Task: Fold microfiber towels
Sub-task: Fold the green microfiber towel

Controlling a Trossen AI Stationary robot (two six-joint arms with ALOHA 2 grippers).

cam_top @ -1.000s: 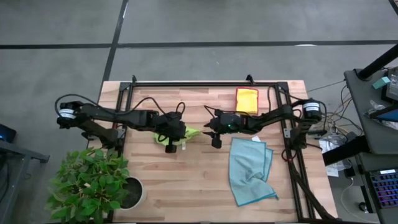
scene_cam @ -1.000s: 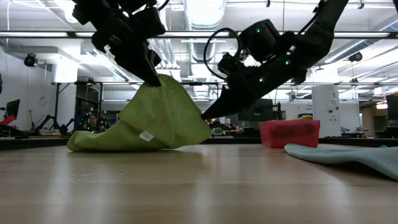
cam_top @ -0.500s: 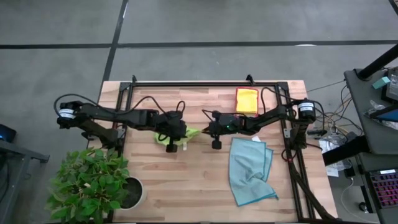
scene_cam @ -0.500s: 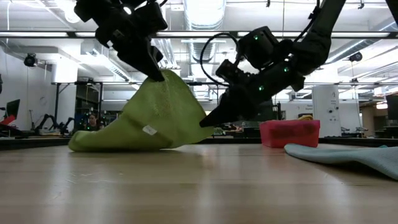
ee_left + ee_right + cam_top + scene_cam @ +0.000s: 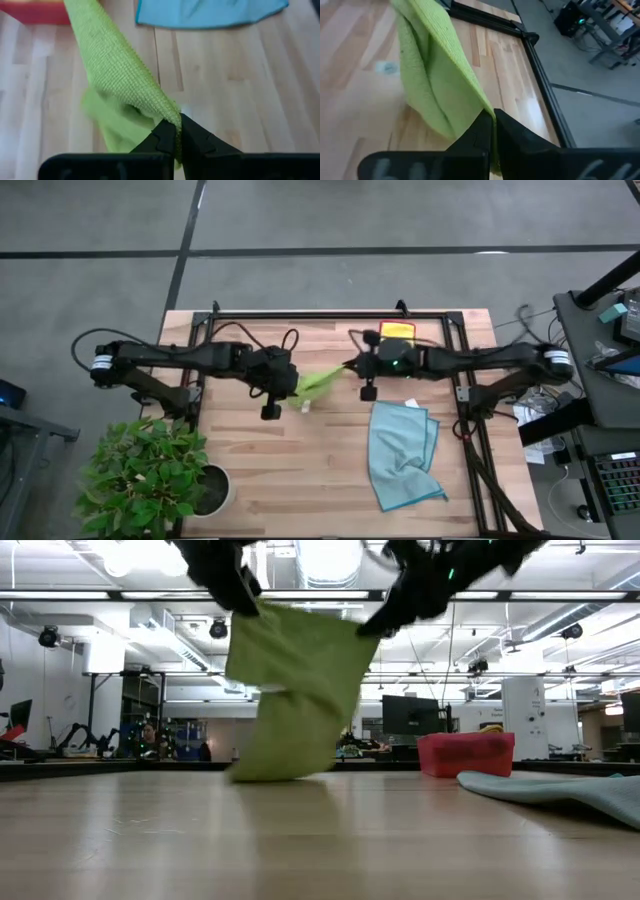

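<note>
Now the green towel [image 5: 290, 690] hangs high between both grippers — a second ago it slumped on the table [image 5: 300, 470] in a low tent. The left gripper [image 5: 176, 131] pinches one top corner, the right gripper [image 5: 491, 120] the other, fingers clamped on cloth; its bottom edge just brushes the wood. Three towels show: one lime green, one light blue [image 5: 402, 450] lying rumpled near the right fingers, one yellow [image 5: 397, 330] beyond them.

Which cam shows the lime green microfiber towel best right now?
Low view: the lime green microfiber towel hangs spread between the left gripper and right gripper. High view shows only a thin strip; each wrist view shows one pinched corner.
</note>
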